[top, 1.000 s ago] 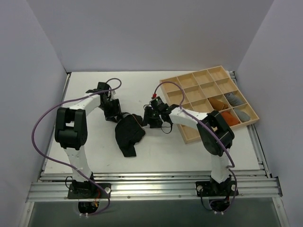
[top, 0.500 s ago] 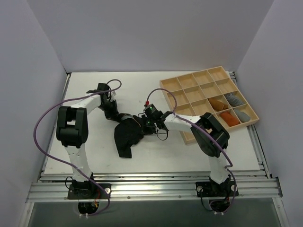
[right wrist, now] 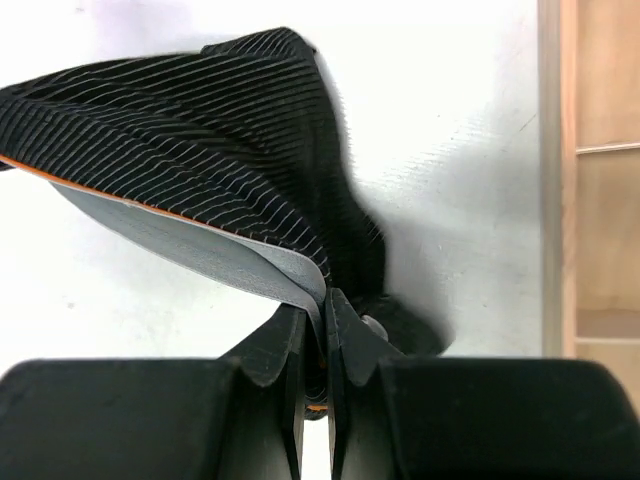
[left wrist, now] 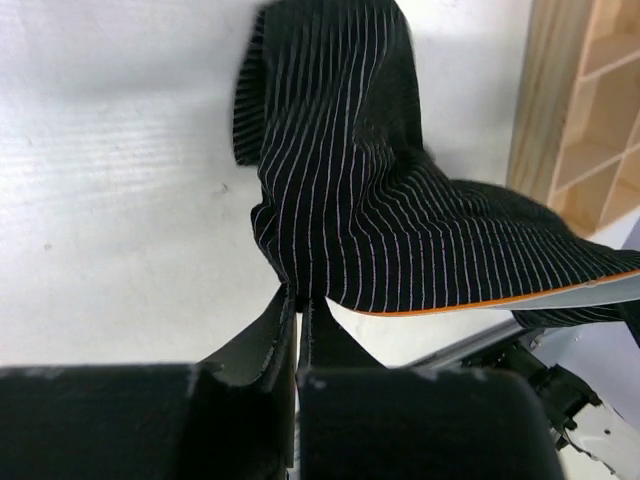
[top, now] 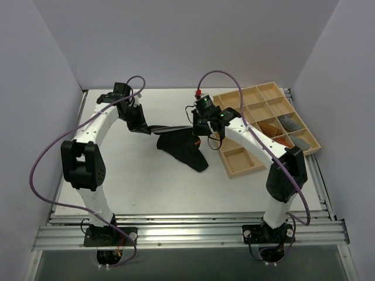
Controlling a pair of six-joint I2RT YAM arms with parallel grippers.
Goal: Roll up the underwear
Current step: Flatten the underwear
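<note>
The underwear [top: 184,149] is black with thin pale pinstripes, an orange edge and a grey waistband. It hangs stretched between both grippers above the white table, its lower part drooping toward the table. My left gripper [top: 140,126] is shut on its left end; the left wrist view shows the striped cloth [left wrist: 400,230] pinched at the fingertips [left wrist: 297,297]. My right gripper [top: 196,127] is shut on the waistband end, and the right wrist view shows the grey band and striped fabric [right wrist: 200,170] clamped between the fingers [right wrist: 325,300].
A wooden compartment tray [top: 240,99] sits at the right back of the table, with orange and grey cloth rolls [top: 284,143] in its right-hand cells. Purple cables loop from both arms. White walls close in the table on three sides.
Both grippers shut on the underwear and lifted it up and back from a heap on the table. It now hangs stretched between them, farther from the arm bases.
</note>
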